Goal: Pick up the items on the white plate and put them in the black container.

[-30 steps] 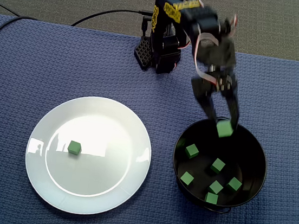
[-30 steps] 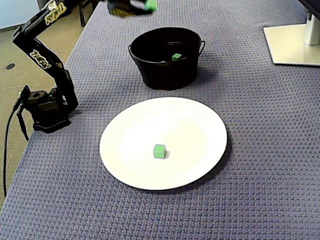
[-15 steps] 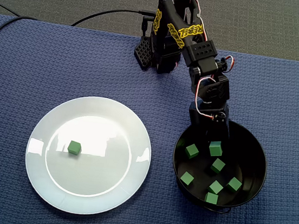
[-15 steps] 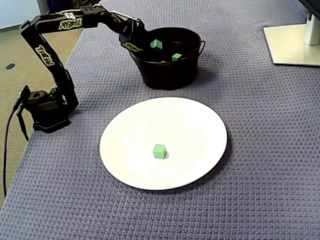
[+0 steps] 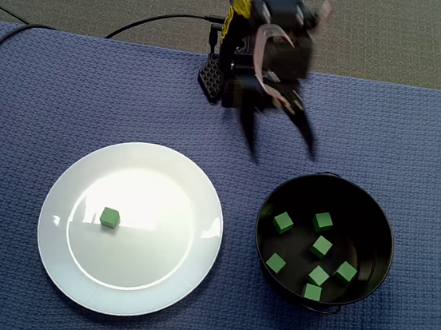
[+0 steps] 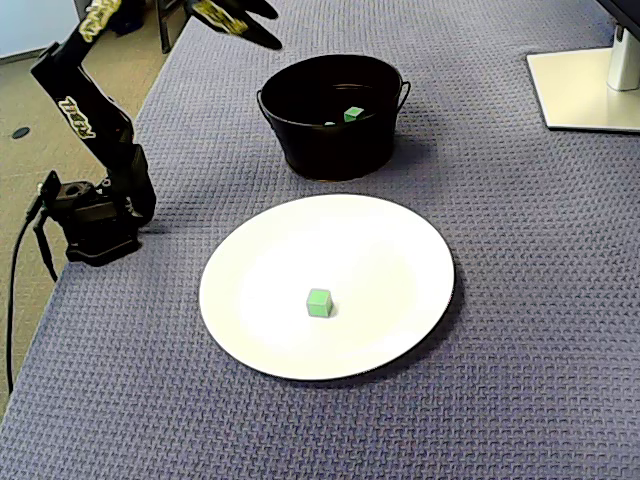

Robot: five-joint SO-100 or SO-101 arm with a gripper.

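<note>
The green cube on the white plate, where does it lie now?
In a fixed view the green cube lies alone on the white plate, left of its centre; the black container stands to the plate's right.

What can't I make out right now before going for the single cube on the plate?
Pincer: motion-blurred in a fixed view, fingertip outlines smeared.
Black bucket contents: in a fixed view its near wall hides all but one green cube.
Arm: upper part cut off by the top edge in a fixed view.
</note>
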